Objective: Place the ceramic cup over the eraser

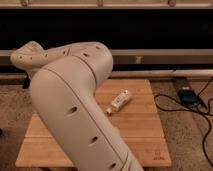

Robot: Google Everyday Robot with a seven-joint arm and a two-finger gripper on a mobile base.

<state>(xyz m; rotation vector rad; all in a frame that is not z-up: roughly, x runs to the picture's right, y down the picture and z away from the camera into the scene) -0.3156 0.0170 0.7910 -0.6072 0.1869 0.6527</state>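
While the arm point(70, 110) hides the gripper, a tube point(120, 100) lies on the table point(145, 131) — pale wood.

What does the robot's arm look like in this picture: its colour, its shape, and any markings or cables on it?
The arm is cream-white, with thick, smooth, rounded shell segments that meet at a bulging joint. Small dark oval holes run in a row along each segment. No cables, labels or sleeves show on it. The gripper is not in view, so its look cannot be told.

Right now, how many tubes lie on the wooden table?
1. The white tube lies on the table beside the arm. The arm may hide others; the end effector is out of view.
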